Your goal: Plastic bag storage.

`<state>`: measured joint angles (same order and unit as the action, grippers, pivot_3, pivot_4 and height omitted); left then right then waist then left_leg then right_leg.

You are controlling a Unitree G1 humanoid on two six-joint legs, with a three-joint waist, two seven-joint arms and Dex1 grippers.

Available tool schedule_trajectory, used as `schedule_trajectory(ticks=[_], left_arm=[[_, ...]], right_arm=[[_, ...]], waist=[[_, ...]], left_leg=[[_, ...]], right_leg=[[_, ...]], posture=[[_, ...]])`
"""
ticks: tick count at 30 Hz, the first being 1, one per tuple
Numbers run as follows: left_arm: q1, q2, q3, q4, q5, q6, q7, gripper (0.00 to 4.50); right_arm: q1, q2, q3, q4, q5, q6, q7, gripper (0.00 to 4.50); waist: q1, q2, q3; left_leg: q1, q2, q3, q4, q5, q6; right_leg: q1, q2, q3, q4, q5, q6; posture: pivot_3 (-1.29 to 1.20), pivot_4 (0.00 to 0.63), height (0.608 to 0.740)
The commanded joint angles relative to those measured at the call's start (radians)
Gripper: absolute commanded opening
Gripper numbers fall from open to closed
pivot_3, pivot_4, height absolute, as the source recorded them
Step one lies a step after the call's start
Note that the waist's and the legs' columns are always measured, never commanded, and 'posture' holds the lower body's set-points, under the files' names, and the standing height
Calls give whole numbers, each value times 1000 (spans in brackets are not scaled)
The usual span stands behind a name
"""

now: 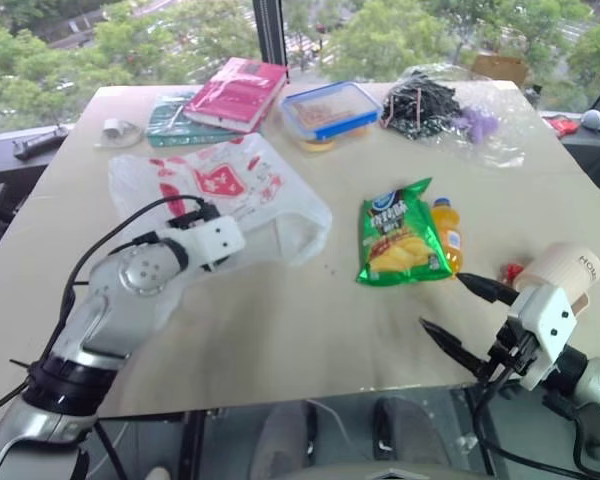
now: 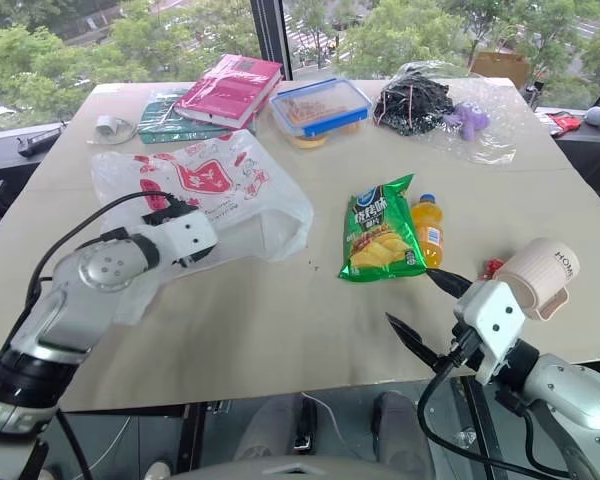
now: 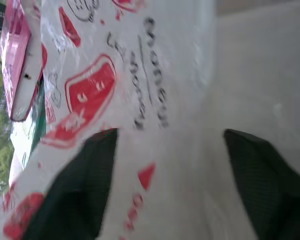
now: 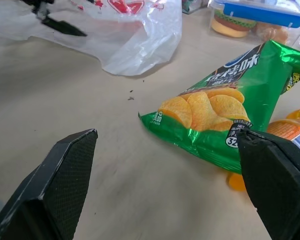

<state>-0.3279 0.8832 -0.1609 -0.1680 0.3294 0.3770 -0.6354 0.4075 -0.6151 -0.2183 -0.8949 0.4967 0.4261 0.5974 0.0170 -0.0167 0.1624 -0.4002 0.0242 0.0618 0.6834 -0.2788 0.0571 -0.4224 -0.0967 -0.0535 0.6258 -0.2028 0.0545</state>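
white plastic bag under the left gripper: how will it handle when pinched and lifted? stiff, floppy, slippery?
Likely floppy: the plastic bag lies flat and crumpled on the table, so it should drape and sag rather than hold shape. Probably very light; it looks thin, translucent and unfilled. The glossy film between the left gripper's fingers may slip, so pinching a gathered fold seems safer.

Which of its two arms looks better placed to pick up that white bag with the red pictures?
The left. Its tool is already at the plastic bag, fingers either side of the film. The right tool hangs open by the green chip packet, well away from it.
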Motion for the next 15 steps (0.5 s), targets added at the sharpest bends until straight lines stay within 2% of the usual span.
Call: schedule_trajectory(ticks=[1,5,10,15], left_arm=[[-71,-24,-5,78,18,-53,13,1945],[-115,-113,82,107,-162,39,-72,68],[-179,-194,203,96,-387,222,-153,24],[-273,-228,317,73,-566,424,-159,24]], right_arm=[[-5,10,3,-36,-14,-19,-23,4500],[-22,16,16,-60,-28,5,-62,4500],[-83,7,44,-65,-41,62,-113,4500],[-168,7,60,-49,-41,193,-192,4500]], waist=[[-2,0,0],[-2,0,0],[-3,-1,1],[-3,-1,1]], left_leg=[[0,-1,0,0,0,0],[0,-1,0,0,0,0],[-1,0,0,2,0,0],[0,-1,-1,3,0,0]], right_leg=[[0,0,0,0,1,-1],[0,1,0,0,2,-1],[0,1,0,1,2,3],[1,2,0,2,2,3]], posture=[[0,150,740],[0,150,740],[0,150,740],[0,150,740]])
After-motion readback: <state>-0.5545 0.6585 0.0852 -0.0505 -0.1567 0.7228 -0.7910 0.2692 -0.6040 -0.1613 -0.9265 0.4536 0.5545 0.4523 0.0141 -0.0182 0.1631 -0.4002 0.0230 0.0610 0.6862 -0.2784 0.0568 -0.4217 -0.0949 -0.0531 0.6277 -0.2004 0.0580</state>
